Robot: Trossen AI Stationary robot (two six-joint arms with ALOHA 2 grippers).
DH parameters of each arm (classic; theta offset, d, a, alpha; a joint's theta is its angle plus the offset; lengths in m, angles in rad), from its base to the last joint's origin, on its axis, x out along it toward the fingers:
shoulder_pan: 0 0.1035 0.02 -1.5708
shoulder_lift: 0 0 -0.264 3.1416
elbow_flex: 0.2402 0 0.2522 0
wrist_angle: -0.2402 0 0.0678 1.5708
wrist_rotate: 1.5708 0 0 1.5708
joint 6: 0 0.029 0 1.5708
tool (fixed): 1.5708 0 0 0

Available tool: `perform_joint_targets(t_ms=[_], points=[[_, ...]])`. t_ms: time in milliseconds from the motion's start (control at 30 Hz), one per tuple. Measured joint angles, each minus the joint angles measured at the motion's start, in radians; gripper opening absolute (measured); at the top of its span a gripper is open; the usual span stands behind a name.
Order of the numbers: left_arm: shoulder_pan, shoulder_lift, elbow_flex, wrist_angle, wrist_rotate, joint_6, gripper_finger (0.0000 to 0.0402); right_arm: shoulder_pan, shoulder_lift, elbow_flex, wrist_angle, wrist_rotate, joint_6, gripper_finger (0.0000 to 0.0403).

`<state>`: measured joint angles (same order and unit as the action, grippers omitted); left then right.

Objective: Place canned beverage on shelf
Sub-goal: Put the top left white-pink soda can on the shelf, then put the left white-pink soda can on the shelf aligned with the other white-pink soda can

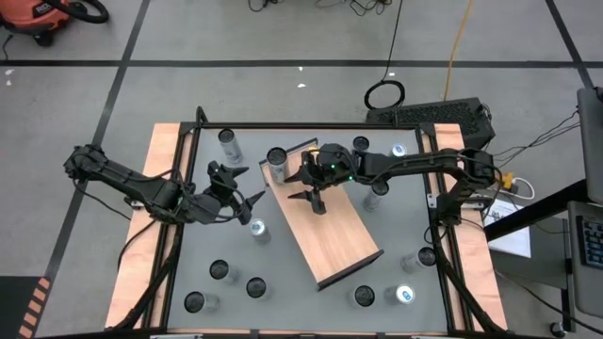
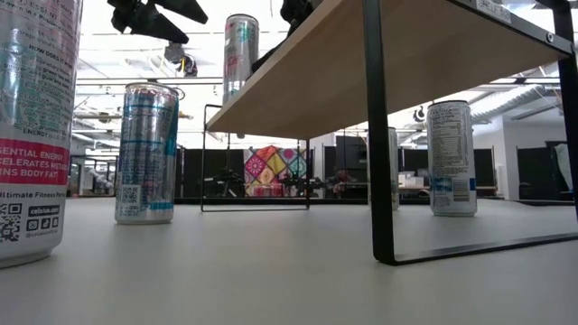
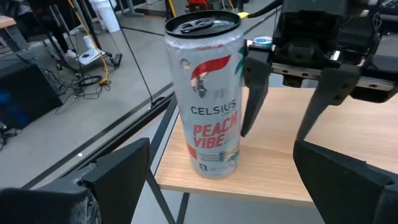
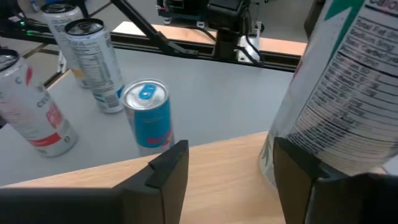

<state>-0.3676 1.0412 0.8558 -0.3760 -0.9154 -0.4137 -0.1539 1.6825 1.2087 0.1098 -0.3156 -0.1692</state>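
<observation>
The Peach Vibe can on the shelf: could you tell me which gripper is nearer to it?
Right. The right gripper stands beside the can over the shelf; the left gripper hangs open off the shelf's edge.

Likely a robotics lab, taped concrete floor point(image 1: 283, 38), loose cables point(image 1: 457, 47), shop vacuum point(image 1: 42, 17)

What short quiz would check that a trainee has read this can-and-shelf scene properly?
1. True or false: the right gripper is clamped on the Celsius Peach Vibe can.
2. Where is that can? A: upright on the grey table. B: upright at a corner of the shelf. C: lying on its side on the shelf.
3. Fill in: the left gripper, beside the shelf, has its fingers ____.

Key: 1 false, since the can stands free beside its half-closed fingers; 2 B; 3 open.
</observation>
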Motion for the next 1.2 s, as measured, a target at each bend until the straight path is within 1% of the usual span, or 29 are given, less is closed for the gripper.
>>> perform_joint_targets(t_ms=[533,700,800,833,900,1033,1133,1200], points=[[0.0,0.0,0.0,0.0,0.0,0.0,0.0389,-0.008,0.0,0.0,0.037,-0.007,0.0,0.0167],[-0.007,0.0,0.0,0.0,0.0,0.0,0.0389,0.013,-0.022,0.0,0.026,-0.109,0.055,0.0167],[-0.027,0.0,0.0,0.001,0.016,0.0,0.0389,0.057,-0.067,0.001,-0.003,-0.126,0.082,0.0167],[-0.037,0.0,0.0,0.001,0.033,0.0,0.0389,0.077,-0.084,0.001,-0.024,-0.117,0.085,0.0167],[-0.06,0.0,0.0,0.001,0.066,0.0,0.0389,0.132,-0.118,0.001,-0.072,-0.055,0.09,0.0167],[-0.126,0.011,0.0,0.015,0.133,0.003,0.0389,0.257,-0.16,0.001,-0.168,0.116,0.102,0.0167],[-0.185,0.037,0.0,0.036,0.18,0.009,0.0389,0.342,-0.166,0.001,-0.189,0.216,0.132,0.0167],[-0.226,0.064,0.001,0.069,0.192,0.016,0.0389,0.389,-0.166,0.001,-0.195,0.289,0.156,0.0167]])
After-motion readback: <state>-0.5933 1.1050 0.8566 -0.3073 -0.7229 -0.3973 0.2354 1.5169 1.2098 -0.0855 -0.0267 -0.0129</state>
